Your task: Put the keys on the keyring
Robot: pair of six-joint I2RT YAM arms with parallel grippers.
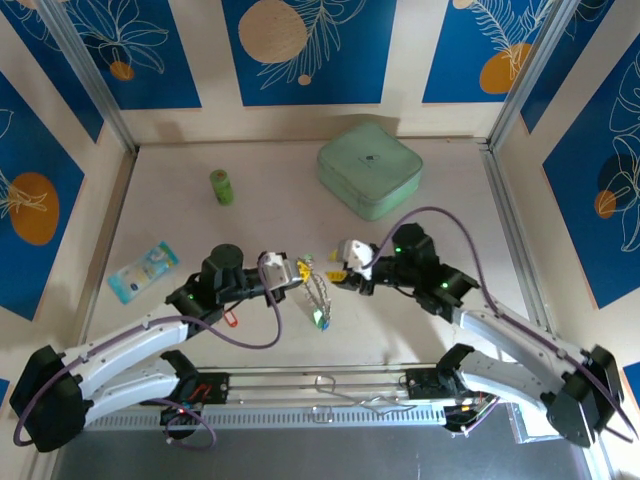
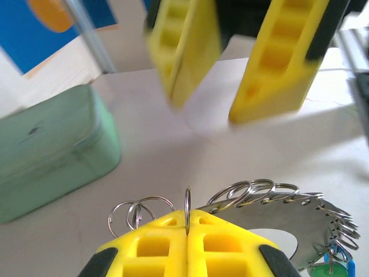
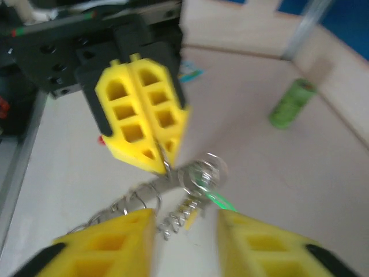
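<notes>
My left gripper (image 1: 297, 272) (image 2: 187, 218) is shut on a small split ring at the rim of the keyring (image 2: 300, 228), holding it off the table. The silvery keyring (image 1: 316, 293) (image 3: 151, 187) hangs down from it, with several small rings along its rim. Keys dangle below with a green tag (image 1: 322, 320) (image 3: 218, 200); blue and green tags (image 2: 332, 268) peek out at the lower right. My right gripper (image 1: 338, 272) (image 3: 184, 242) is open, facing the left one with the ring between them, touching nothing. A red-tagged key (image 1: 233, 318) (image 3: 102, 139) lies on the table beside the left arm.
A pale green box (image 1: 370, 168) (image 2: 52, 156) sits at the back right of centre. A green cylinder (image 1: 221, 187) (image 3: 291, 104) stands at the back left. A blue packet (image 1: 143, 270) lies at the left. Walls close in the table on three sides.
</notes>
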